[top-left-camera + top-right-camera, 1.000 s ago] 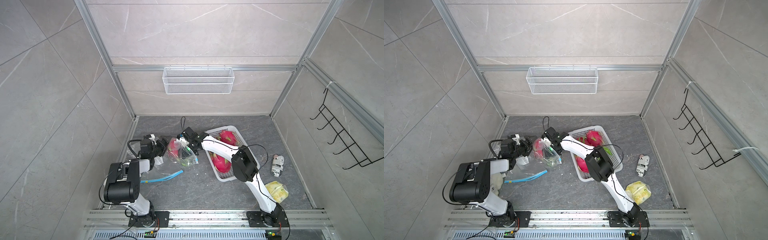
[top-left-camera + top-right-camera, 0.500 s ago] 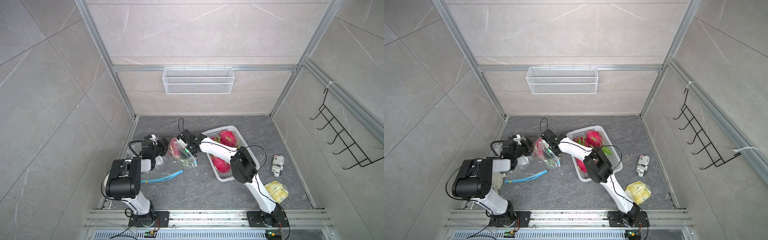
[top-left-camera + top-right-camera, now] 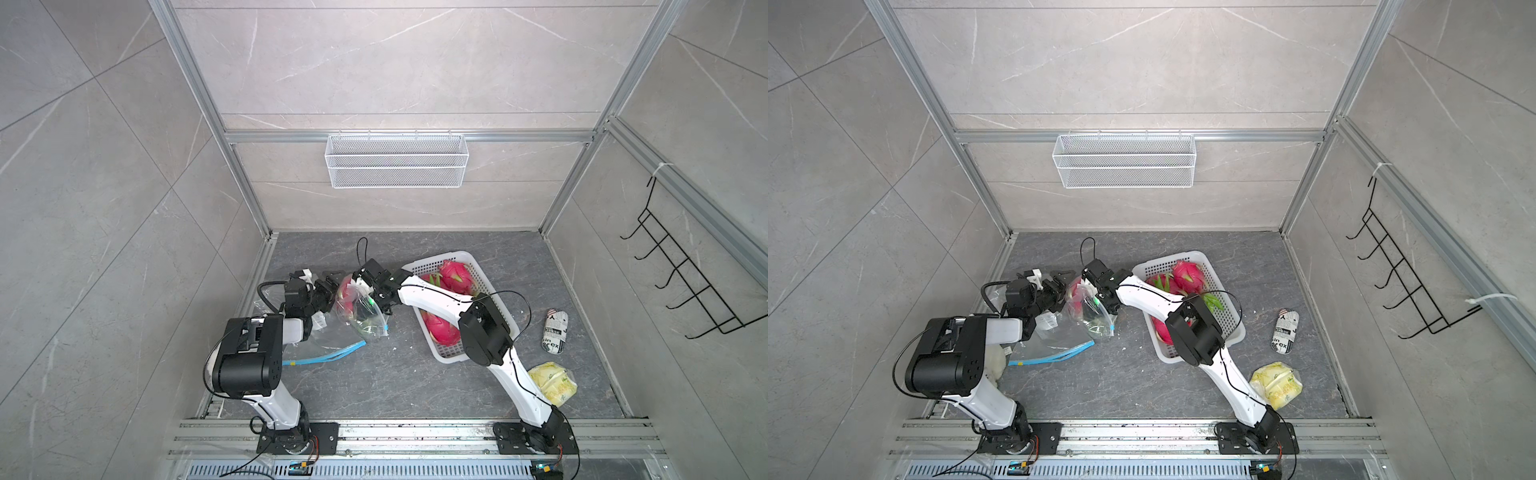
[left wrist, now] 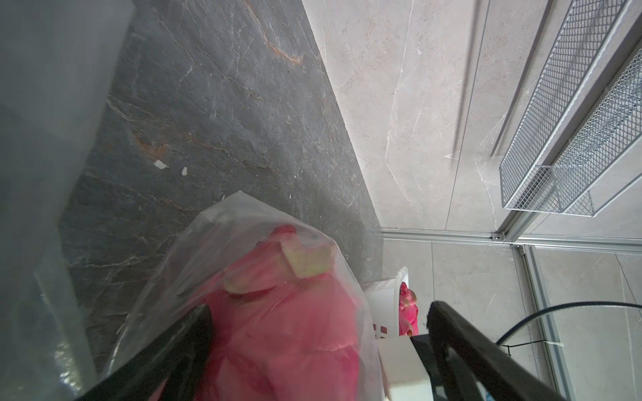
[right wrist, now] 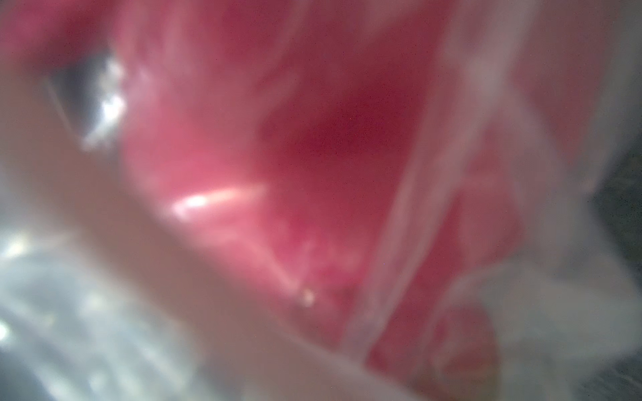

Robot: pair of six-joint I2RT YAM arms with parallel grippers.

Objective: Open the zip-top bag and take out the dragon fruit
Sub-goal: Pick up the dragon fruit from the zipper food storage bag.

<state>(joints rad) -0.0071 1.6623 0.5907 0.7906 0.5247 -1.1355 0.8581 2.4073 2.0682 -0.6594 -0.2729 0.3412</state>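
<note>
left gripper [image 4: 319, 310] wide, bagged dragon fruit [image 4: 285, 330] between my fingers; right gripper [image 3: 362, 287] against the zip-top bag [image 4: 222, 222], state unclear.

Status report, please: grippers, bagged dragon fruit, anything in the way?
Left gripper open, straddling magenta dragon fruit inside clear plastic zip-top bag. Right gripper at bag, state unclear. Only bag film in way.

You're working in a robotics lab test cell, not a real kitchen or home. A bare aluminium frame [image 3: 407, 136] holds stone-look wall panels [image 3: 395, 62] around a dark slate-look bench [image 3: 415, 382]. The left arm [image 3: 249, 353] and the right arm [image 3: 486, 328] are bolted to a metal rail [image 3: 415, 432] along the front edge. A white wire basket [image 3: 397, 166] and a black hook rack [image 3: 694, 266] on the walls only mimic household fittings.
</note>
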